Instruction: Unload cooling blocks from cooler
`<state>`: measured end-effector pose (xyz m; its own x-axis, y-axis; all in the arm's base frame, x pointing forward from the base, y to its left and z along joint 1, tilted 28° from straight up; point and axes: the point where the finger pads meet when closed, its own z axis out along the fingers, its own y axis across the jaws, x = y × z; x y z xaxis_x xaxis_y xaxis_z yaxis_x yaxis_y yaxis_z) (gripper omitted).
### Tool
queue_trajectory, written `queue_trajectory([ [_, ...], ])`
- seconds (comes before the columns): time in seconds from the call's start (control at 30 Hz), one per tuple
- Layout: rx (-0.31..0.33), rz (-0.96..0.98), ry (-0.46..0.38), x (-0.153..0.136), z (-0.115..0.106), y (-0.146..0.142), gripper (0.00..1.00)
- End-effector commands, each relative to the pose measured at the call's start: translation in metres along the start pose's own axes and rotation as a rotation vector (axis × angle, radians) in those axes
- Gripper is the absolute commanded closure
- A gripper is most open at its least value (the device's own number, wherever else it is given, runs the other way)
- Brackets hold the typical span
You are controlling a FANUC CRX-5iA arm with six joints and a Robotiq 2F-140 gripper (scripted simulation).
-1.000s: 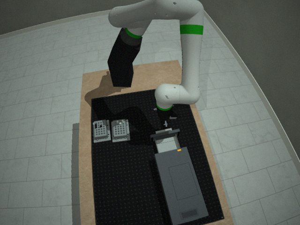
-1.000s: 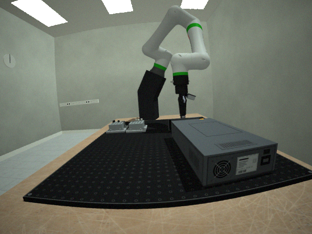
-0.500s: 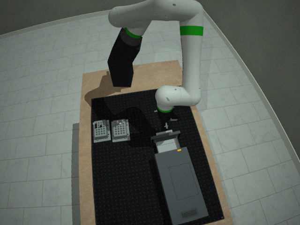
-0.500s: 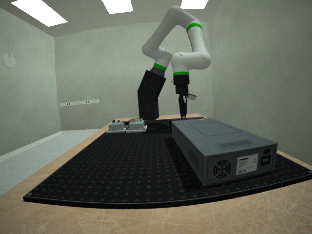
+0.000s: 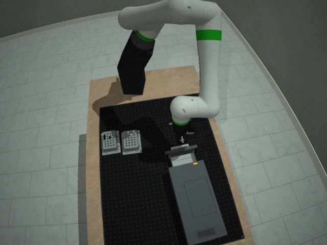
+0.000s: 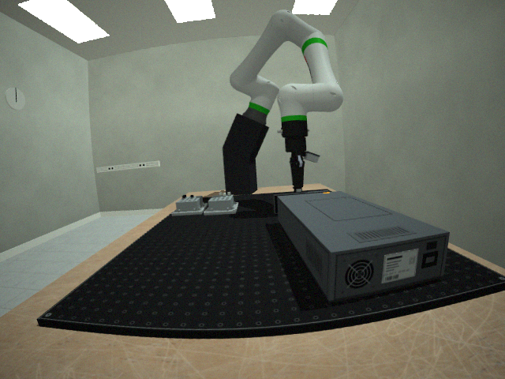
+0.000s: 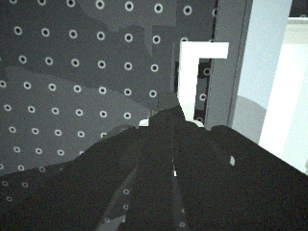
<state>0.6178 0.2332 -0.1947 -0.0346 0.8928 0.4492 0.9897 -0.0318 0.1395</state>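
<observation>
Black-capped block (image 5: 109, 143) (image 6: 188, 204) is seated on D2, white-capped block (image 5: 131, 142) (image 6: 220, 202) on D1. Claw (image 5: 182, 142) (image 6: 297, 189) (image 7: 166, 105), clenched on nothing, is positioned outside drawer (image 5: 181, 151) (image 6: 275, 204) (image 7: 226, 72), at handle side; contact cannot be told. Drawer is left partly open, its long axis aligned with cooler (image 5: 200, 195) (image 6: 367, 220). Push is to be directed along that axis, cooler-ward.
</observation>
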Motion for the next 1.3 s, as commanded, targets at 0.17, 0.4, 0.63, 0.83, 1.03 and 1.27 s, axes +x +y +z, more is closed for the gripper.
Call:
queue_trajectory([
  [0.17, -0.002, 0.0, 0.0, 0.0, -0.001, 0.013, 0.9],
  [0.4, -0.002, 0.0, 0.0, 0.0, -0.001, 0.017, 0.9],
  [0.63, -0.002, 0.0, 0.0, 0.0, -0.001, 0.027, 0.9],
  [0.83, -0.002, 0.0, 0.0, 0.0, -0.001, 0.035, 0.9],
  [1.03, -0.002, 0.0, 0.0, 0.0, -0.001, 0.04, 0.9],
  [1.27, -0.002, 0.0, 0.0, 0.0, -0.001, 0.049, 0.9],
])
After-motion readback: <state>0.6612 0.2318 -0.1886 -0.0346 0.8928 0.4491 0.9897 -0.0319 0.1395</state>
